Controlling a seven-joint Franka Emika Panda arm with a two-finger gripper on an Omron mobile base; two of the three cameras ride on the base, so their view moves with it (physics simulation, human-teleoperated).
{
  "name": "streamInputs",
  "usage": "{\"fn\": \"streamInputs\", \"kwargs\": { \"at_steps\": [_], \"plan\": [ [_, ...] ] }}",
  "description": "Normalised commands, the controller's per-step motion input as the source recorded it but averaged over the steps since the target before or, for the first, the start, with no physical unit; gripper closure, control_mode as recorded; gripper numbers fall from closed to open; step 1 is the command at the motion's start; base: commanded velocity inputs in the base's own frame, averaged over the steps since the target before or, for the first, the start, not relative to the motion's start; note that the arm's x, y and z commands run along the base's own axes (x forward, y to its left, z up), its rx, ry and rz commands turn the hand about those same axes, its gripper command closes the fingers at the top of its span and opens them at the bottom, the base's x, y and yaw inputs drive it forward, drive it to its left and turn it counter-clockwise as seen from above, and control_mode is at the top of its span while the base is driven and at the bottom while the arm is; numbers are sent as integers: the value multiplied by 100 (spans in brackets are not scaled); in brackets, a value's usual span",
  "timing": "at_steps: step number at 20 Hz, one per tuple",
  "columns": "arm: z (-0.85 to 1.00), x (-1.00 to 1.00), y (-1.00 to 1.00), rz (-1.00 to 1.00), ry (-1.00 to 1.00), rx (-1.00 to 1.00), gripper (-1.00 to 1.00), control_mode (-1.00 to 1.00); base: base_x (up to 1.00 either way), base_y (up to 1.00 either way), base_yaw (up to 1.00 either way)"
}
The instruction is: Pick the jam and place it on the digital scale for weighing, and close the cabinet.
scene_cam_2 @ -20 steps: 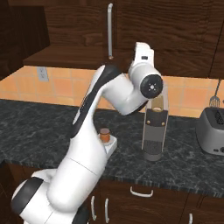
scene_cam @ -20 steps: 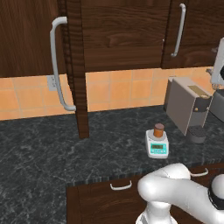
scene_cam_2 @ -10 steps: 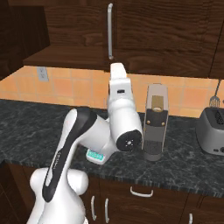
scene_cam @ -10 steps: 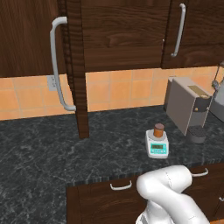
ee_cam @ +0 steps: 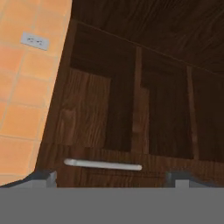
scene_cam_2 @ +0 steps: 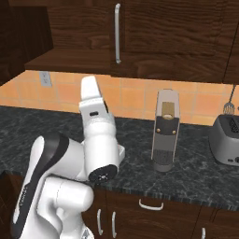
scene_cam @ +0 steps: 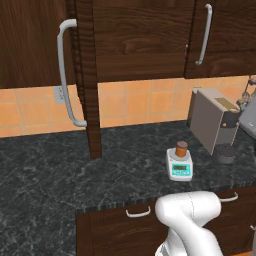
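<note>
The jam (scene_cam: 181, 148), an orange jar with a dark brown lid, stands upright on the white and teal digital scale (scene_cam: 179, 166) on the dark counter. The cabinet (scene_cam: 140, 35) hangs above; its left door (scene_cam: 86, 75) stands open, edge-on, with its curved grey handle (scene_cam: 65, 75) facing left. In the hand view my gripper (ee_cam: 112, 178) is open, its two dark fingertips (ee_cam: 41, 177) wide apart at the bottom with nothing between them. Beyond them lie a grey bar handle (ee_cam: 103, 165) and dark wooden panels. My arm (scene_cam_2: 98, 140) bends low in front of the counter.
A grey coffee machine (scene_cam: 212, 122) stands right of the scale, with a toaster (scene_cam_2: 226, 140) farther right. The orange tiled wall carries an outlet (ee_cam: 35, 40). Drawers with small handles (scene_cam: 137, 214) run under the counter edge.
My arm has folded down from a raised pose over the counter and swung left and low. The jam and scale have not moved, and the cabinet door stays open.
</note>
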Motion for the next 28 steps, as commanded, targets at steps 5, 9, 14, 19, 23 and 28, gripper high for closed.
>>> {"fn": "streamInputs", "kwargs": {
  "at_steps": [5, 9, 14, 19, 23, 28],
  "plan": [
    [34, -100, 71, -2, 10, -3, -100, -100, 0, 0, 0],
    [-54, -78, 100, -20, -14, 0, -100, -100, 0, 0, 0],
    [-74, -58, 100, -28, -30, 6, -100, -100, 0, 0, 0],
    [-100, -11, 100, -24, -15, 10, -100, -100, 0, 0, 0],
    [-100, 44, 100, -11, -6, 12, -100, -100, 0, 0, 0],
    [-86, 28, 100, -8, -23, 13, -100, -100, 0, 0, 0]
  ]
}}
